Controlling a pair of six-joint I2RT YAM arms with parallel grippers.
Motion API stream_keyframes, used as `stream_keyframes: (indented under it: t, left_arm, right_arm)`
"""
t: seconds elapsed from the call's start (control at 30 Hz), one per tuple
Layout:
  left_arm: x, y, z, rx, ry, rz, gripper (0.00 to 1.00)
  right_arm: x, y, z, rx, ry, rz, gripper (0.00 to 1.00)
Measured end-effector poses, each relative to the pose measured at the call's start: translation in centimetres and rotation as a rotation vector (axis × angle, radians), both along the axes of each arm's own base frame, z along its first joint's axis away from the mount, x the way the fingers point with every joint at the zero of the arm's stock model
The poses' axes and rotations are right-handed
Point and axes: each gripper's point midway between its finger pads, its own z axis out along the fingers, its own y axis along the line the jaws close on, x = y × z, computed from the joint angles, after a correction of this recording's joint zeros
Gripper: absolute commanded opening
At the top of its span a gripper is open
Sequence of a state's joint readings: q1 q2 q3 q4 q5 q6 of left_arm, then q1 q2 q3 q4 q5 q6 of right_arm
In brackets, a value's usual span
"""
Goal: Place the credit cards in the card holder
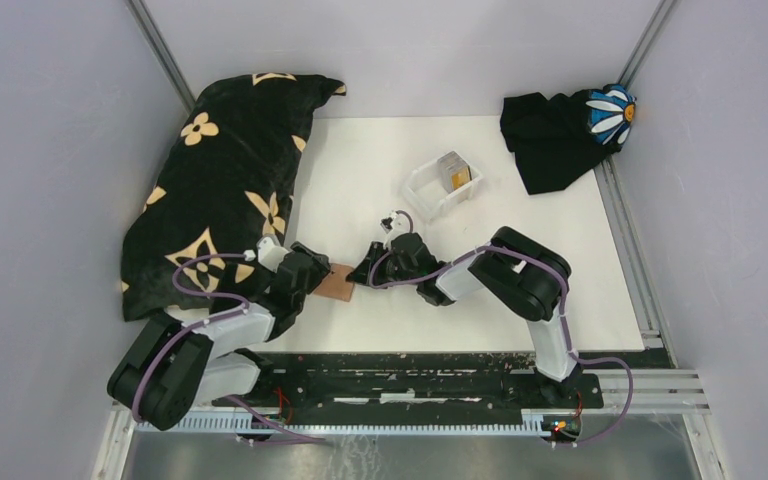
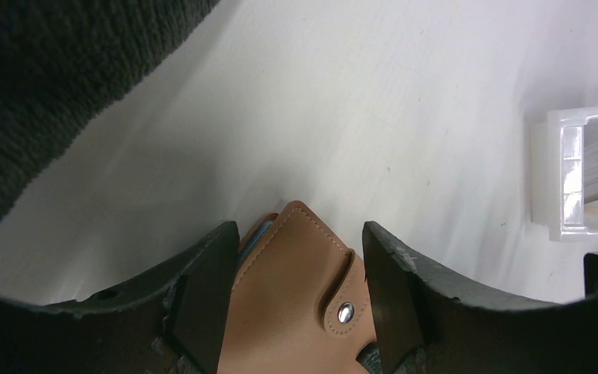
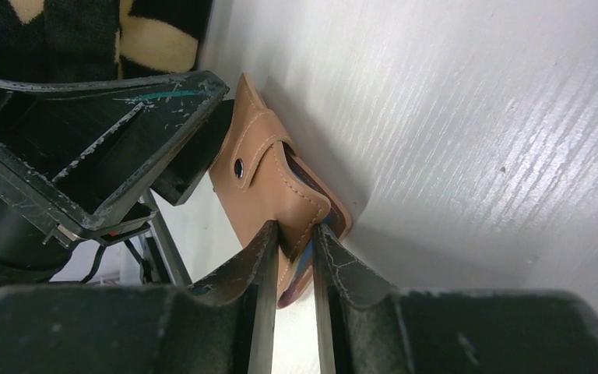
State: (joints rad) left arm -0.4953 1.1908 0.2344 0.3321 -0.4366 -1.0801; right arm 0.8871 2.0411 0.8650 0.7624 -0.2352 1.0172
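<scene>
Both tools grip the seemingly light, floppy card holder (image 1: 337, 283) at the table's (image 1: 520, 200) near left: left tool (image 2: 300, 238) wide across its stiffer sides, right tool (image 3: 296, 232) narrowly pinching one soft leather leaf.

A tan-brown leather card holder (image 2: 296, 296) with a silver snap (image 2: 346, 312) shows a sliver of blue card (image 2: 258, 234) at its edge. The left gripper (image 2: 300, 234) and right gripper (image 3: 293, 234) are matt black, scuffed pale. The table (image 1: 360, 170) is white. A black pillow (image 1: 220, 160) carries cream flowers and stars (a repeating print). A translucent white tray (image 1: 418, 186) holds gold and grey cards (image 1: 454, 171). Purple cables (image 1: 610, 361) trail the arms.
</scene>
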Motion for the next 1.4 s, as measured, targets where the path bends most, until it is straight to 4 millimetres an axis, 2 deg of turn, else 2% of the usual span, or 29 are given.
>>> stream_keyframes:
  t: [0.03, 0.07, 0.37, 0.53, 0.67, 0.9, 1.13, 1.4]
  left_arm:
    - [0.1, 0.0, 0.0, 0.001, -0.002, 0.003, 0.67]
    - [0.1, 0.1, 0.0, 0.002, -0.004, 0.006, 0.68]
    - [0.0, -0.3, 0.5, -0.007, -0.015, -0.008, 0.81]
    - [-0.6, -1.3, 0.8, -0.059, -0.020, -0.040, 0.83]
    - [-1.2, -1.5, 1.3, -0.113, -0.057, -0.047, 0.84]
    - [-1.9, -1.2, 3.3, -0.183, -0.151, -0.041, 0.85]
    - [-2.6, -0.5, 4.9, -0.242, -0.228, -0.022, 0.86]
    - [-3.5, -0.3, 4.1, -0.265, -0.212, -0.015, 0.86]
  right_arm:
    - [0.0, 0.1, 0.0, 0.006, 0.005, -0.001, 0.01]
    - [-0.1, 0.1, 0.1, 0.013, 0.010, 0.000, 0.01]
    - [0.3, 0.3, 2.6, 0.147, 0.006, -0.010, 0.01]
    - [1.6, -0.4, 4.3, 0.242, 0.012, -0.054, 0.01]
    - [1.8, -0.5, 5.2, 0.286, 0.029, -0.067, 0.01]
    - [2.1, -0.5, 6.2, 0.332, 0.025, -0.077, 0.01]
    - [2.5, -1.2, 5.3, 0.354, 0.041, -0.117, 0.01]
    - [4.1, -2.0, 4.2, 0.387, 0.068, -0.196, 0.01]
